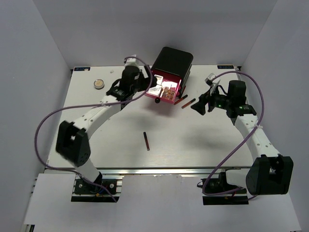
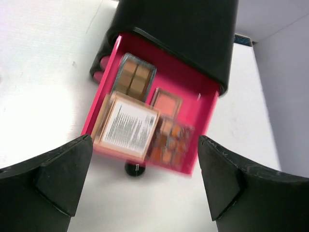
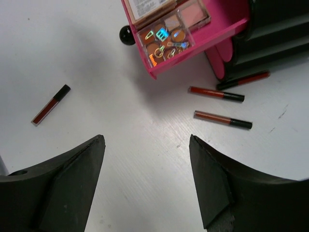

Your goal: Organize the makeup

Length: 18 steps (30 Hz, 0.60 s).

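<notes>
The black box's (image 1: 172,62) pink drawer (image 2: 203,99) is pulled out and holds several flat palettes, among them one lying label side up (image 2: 128,124). My left gripper (image 2: 145,179) is open and empty above the drawer's left edge. My right gripper (image 3: 147,145) is open and empty above bare table. Three dark red sticks (image 3: 222,119) lie to its left by the box. Another stick (image 3: 50,104) lies apart to the left, also in the top view (image 1: 146,141). A round tan compact (image 1: 99,84) sits at the far left.
The box has two more pink drawers (image 3: 221,60), both closed, below the open one. White walls enclose the table on three sides. The left arm (image 1: 96,116) reaches diagonally across the left half of the table (image 1: 193,145).
</notes>
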Available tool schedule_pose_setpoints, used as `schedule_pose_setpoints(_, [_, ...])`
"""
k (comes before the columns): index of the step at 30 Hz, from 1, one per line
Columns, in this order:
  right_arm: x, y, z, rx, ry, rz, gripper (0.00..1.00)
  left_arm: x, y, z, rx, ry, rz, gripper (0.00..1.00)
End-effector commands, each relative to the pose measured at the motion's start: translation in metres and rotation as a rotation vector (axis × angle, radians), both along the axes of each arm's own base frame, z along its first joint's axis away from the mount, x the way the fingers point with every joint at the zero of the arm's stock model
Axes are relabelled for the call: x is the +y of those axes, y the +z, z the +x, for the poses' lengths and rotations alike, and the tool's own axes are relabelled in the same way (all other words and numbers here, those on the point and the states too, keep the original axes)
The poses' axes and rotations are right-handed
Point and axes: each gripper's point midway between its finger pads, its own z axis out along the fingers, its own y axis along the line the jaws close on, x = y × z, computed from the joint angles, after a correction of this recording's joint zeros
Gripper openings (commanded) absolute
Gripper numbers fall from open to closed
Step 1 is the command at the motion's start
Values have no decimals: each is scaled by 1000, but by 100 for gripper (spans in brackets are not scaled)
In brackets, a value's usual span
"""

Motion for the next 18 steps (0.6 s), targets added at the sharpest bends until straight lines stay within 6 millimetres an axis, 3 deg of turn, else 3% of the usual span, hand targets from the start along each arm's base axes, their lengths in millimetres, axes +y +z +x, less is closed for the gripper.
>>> schedule_pose_setpoints(1, [2, 39, 19, -186, 28, -9, 75, 33, 34, -32, -23, 74, -219, 98])
schedule_pose_setpoints(3, [3, 40, 26, -184, 24, -1, 73, 37, 25, -47, 10, 58, -299, 98])
schedule_pose_setpoints(5, [6, 45, 32, -168, 14, 14, 71, 47, 3, -67, 80, 99, -381, 74])
schedule_pose_setpoints(6, [6, 42, 36, -147, 9, 20, 70, 46, 0, -73, 100, 105, -436, 57])
schedule_pose_setpoints(7, [7, 46, 38, -136, 0, 34, 69, 51, -21, -82, 148, 128, -441, 27])
schedule_pose_setpoints(8, [7, 46, 40, -126, -5, 38, 68, 52, -26, -87, 166, 142, -462, 18])
schedule_pose_setpoints(11, [8, 44, 44, -101, -24, 51, 66, 53, -64, -98, 278, 185, -493, 11])
schedule_pose_setpoints(13, [8, 44, 46, -95, -31, 55, 66, 46, -75, -97, 309, 184, -539, 11])
schedule_pose_setpoints(14, [7, 44, 47, -92, -39, 57, 66, 38, -89, -96, 346, 163, -561, 12])
schedule_pose_setpoints(18, [7, 45, 48, -87, -51, 61, 66, 10, -107, -82, 368, 72, -627, 14])
